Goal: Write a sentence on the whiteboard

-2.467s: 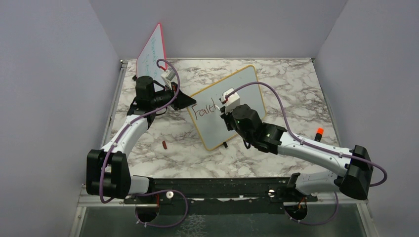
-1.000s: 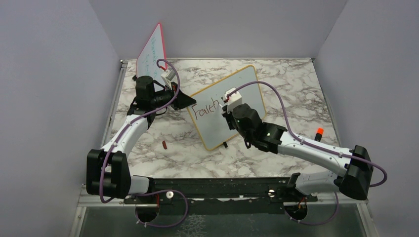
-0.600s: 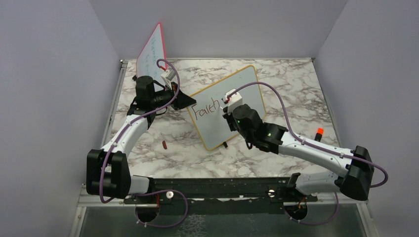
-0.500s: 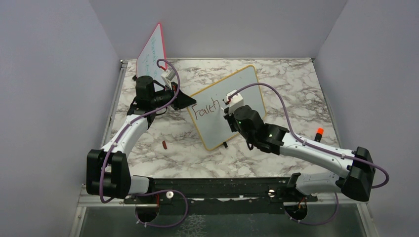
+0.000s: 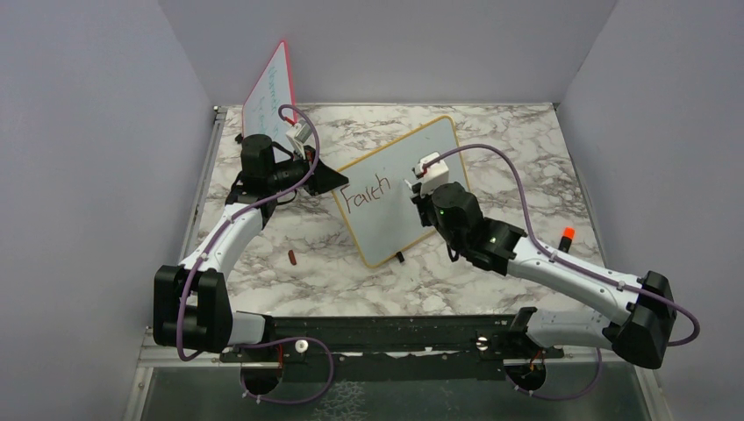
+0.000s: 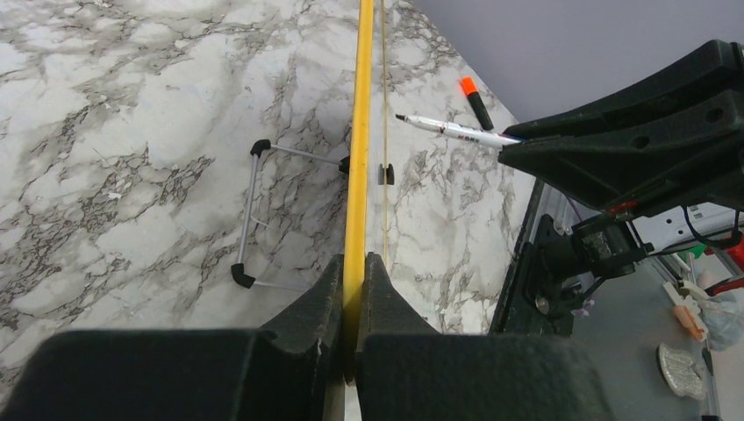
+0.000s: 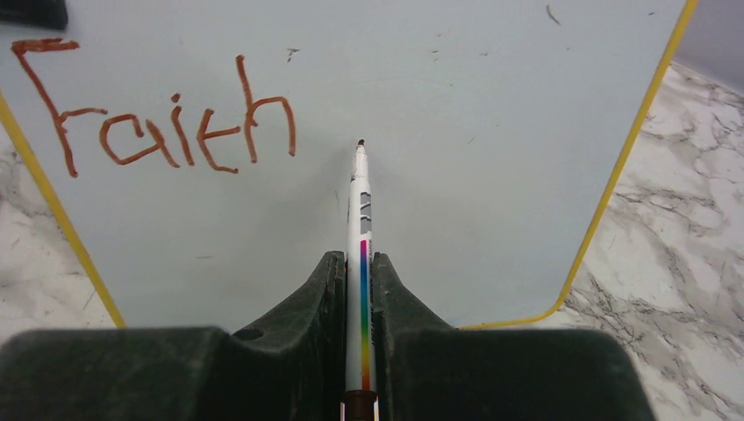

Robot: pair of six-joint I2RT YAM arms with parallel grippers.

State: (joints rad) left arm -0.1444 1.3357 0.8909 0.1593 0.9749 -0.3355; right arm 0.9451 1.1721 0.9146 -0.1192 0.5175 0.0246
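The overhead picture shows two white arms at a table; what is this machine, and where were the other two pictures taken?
It is a robot: two jointed arms bolted to a marble-patterned table. The overhead view looks down; the other two come from a camera on each wrist, looking along its jaws. The left arm has its jaws shut on the yellow edge of the whiteboard, steadying it. The right arm holds a marker in its jaws, tip close to the board, beside the red word Faith. A red-framed board stands at the back; an orange-capped pen lies at the right.
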